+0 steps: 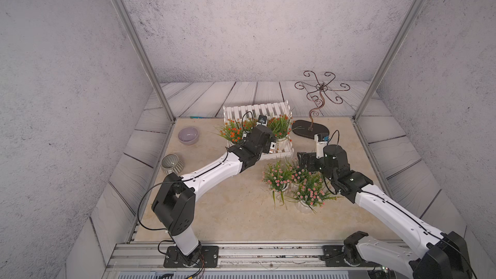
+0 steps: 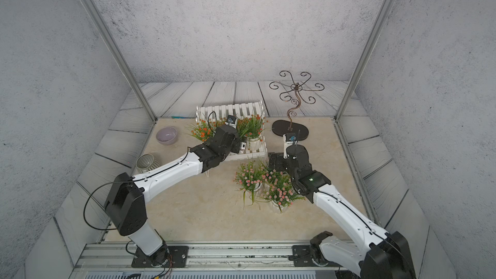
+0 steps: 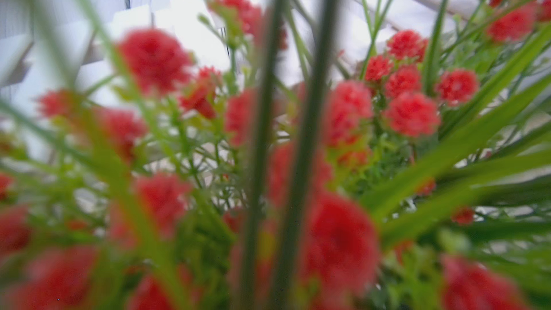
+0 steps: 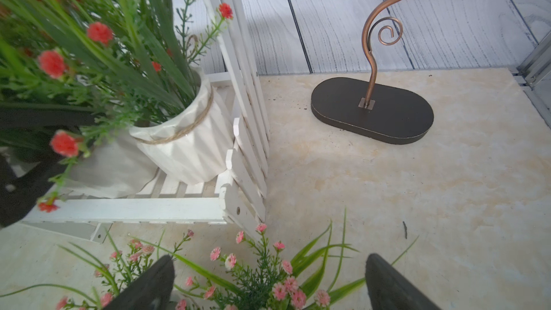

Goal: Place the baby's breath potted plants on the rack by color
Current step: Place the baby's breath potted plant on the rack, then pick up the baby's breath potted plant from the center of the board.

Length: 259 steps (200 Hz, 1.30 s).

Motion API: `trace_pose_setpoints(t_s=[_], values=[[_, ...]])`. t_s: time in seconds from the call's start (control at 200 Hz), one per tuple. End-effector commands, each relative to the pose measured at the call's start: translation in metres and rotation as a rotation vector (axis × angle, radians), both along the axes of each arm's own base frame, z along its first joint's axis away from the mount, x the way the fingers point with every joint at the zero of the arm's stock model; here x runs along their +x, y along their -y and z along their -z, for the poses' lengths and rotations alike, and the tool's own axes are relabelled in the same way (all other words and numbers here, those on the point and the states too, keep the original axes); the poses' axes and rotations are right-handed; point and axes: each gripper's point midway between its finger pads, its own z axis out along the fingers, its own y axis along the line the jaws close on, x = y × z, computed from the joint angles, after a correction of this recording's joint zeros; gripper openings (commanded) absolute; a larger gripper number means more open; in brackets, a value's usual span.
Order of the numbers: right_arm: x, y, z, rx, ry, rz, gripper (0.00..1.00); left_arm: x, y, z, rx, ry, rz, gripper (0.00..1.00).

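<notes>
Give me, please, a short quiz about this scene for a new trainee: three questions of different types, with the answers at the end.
1. Count: how many pink-flowered potted plants stand on the table, not yet on the rack?
2. True or false: an orange-red-flowered potted plant stands on the rack.
3. Choose one. In the right wrist view, the right gripper is: A) open, above pink flowers; B) shut and empty; C) shut on something.

Key: 1) three; 2) true; 3) A.
</notes>
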Motion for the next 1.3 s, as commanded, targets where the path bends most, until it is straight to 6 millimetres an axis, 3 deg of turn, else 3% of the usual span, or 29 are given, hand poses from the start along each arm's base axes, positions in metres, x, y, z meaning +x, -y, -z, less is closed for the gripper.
trace_pose_setpoints(t_s=[0.0,0.295,0.475,0.621,0.761,0.896,1.046,1.186,1.291], values=[[-0.002,-0.002,0.009,-0.019,-0.028,-0.023,0.99,-0.001,-0.006,-0.021,-0.039,0.03,-0.005,0.99],[-0.006,-0.004,0.006,-0.015,-0.033,-0.047,0.99,-0.013,-0.015,-0.051,-0.067,0.062,0.007,0.99],[-0.016,-0.001,-0.01,-0.014,0.0,-0.065,0.99,-0.028,-0.022,-0.073,-0.085,0.073,0.04,0.99],[-0.024,-0.003,-0.025,-0.002,0.007,-0.095,0.99,-0.048,-0.03,-0.089,-0.102,0.064,0.084,0.99],[-0.027,-0.002,-0.036,0.006,0.026,-0.096,0.99,-0.08,-0.031,-0.094,-0.07,0.047,0.188,0.99],[-0.028,-0.013,-0.049,0.046,0.014,-0.15,0.99,-0.118,-0.031,-0.073,-0.006,-0.007,0.296,0.99],[-0.028,-0.026,-0.068,0.095,0.02,-0.207,0.99,-0.16,-0.029,-0.043,-0.079,-0.024,0.389,0.99],[-0.022,-0.029,-0.081,0.145,0.013,-0.227,0.99,-0.193,-0.017,0.01,-0.073,-0.062,0.458,0.99],[-0.016,-0.02,-0.093,0.19,0.028,-0.21,0.99,-0.212,-0.005,0.054,-0.089,-0.09,0.505,0.99]])
